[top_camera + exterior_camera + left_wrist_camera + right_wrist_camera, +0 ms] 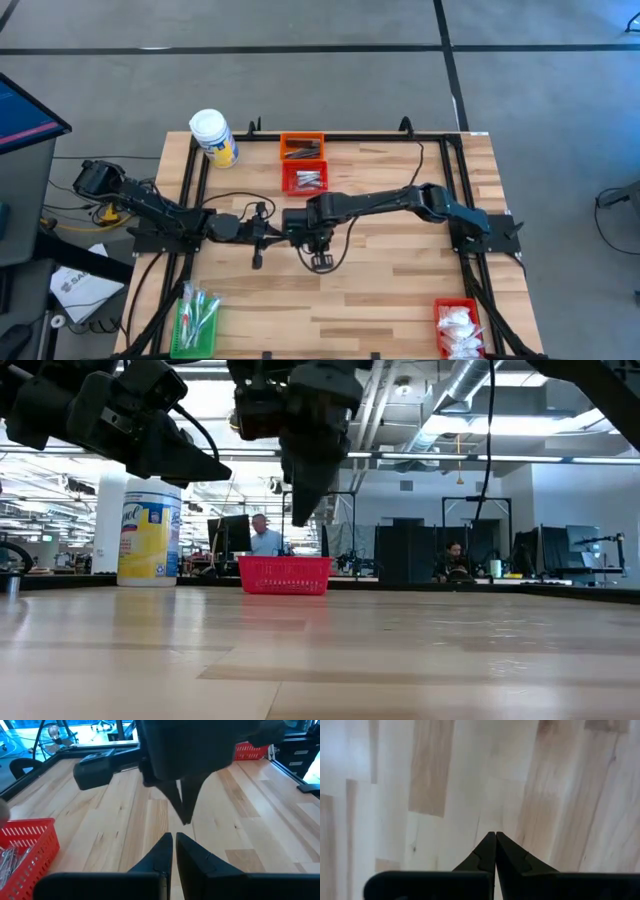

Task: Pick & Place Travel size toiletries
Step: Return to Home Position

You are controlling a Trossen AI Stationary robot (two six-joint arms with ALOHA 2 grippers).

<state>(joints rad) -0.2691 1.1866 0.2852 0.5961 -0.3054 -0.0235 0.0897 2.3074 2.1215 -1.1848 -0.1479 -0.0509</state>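
Note:
My left gripper (173, 838) is shut on nothing and points nearly level over the table's middle (266, 232). Just beyond its tips my right gripper (184, 812) hangs shut and empty above bare wood (495, 836), pointing down (300, 500). The travel size toiletries lie in baskets. Dark tubes fill the orange basket (302, 148) and silver sachets the red basket (305, 180) at the far middle. Clear sticks lie in the green basket (196, 318) at the near left. White packets lie in the red basket (457, 326) at the near right.
A big white jar with a yellow label (213, 137) stands at the far left corner. Black frame rails (470, 200) run along the table's edges, and cables (322, 262) lie near the grippers. People sit at desks in the room behind (265, 538).

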